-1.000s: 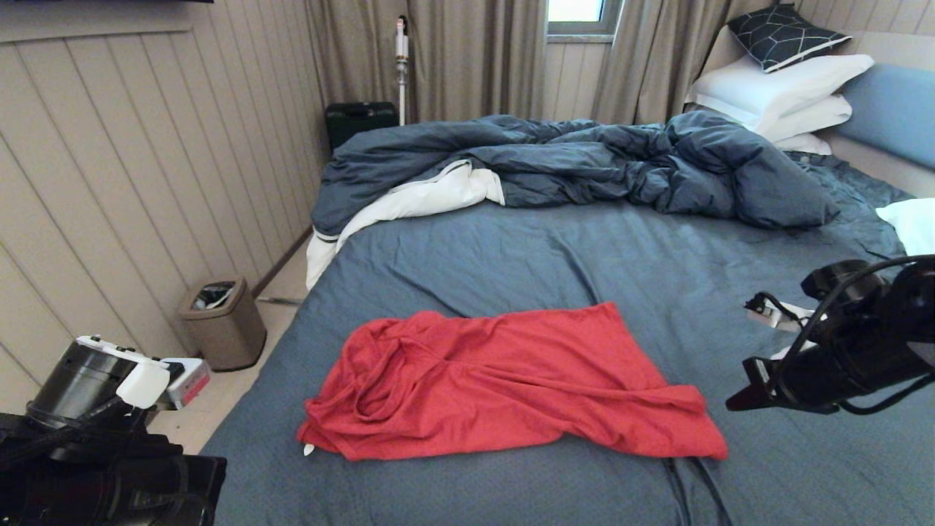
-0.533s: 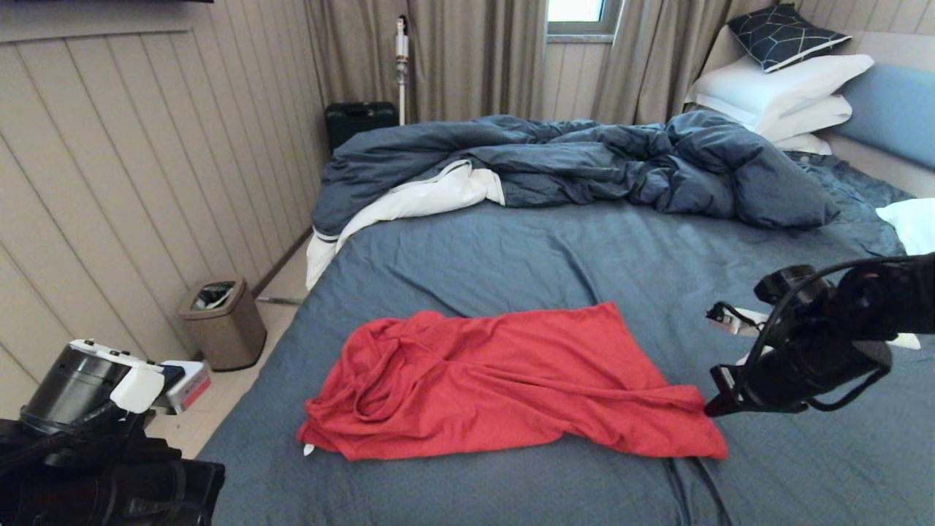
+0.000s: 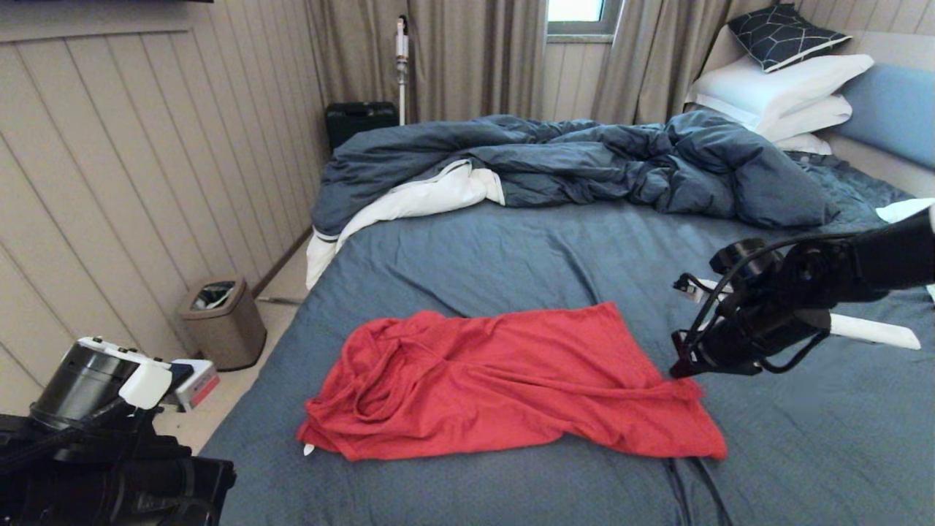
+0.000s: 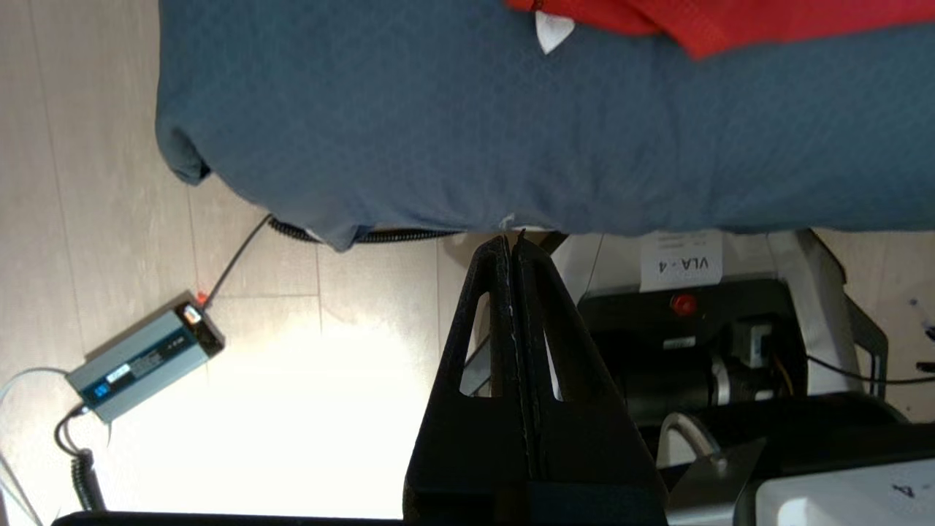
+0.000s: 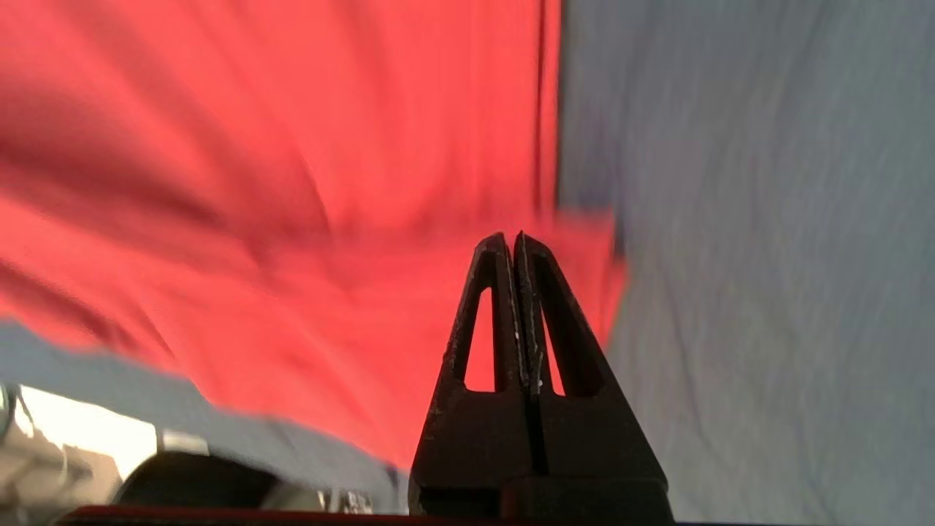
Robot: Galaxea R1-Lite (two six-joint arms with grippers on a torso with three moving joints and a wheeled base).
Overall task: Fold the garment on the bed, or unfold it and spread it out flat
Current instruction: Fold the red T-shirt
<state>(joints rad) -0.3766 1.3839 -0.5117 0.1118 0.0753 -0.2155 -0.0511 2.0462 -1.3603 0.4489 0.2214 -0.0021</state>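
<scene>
The red garment (image 3: 504,383) lies rumpled on the blue-grey sheet of the bed (image 3: 555,256), near its front edge, with folds bunched at its left end. My right gripper (image 3: 676,369) is shut and empty; it hovers just above the garment's right edge. In the right wrist view the red garment (image 5: 292,183) fills the space beyond the shut right gripper (image 5: 511,237). The left gripper (image 4: 513,237) is shut and empty, held off the bed's front left corner over the floor. A strip of the garment (image 4: 730,22) shows past it.
A rumpled dark blue duvet (image 3: 584,161) lies across the far half of the bed, with white pillows (image 3: 781,91) at the far right. A small bin (image 3: 223,321) stands on the floor to the left. A grey power brick (image 4: 142,358) with cables lies on the floor.
My right arm has swung left and farther over the bed, bringing its shut gripper from beside the garment to just above its right edge. The left arm and the garment have stayed put.
</scene>
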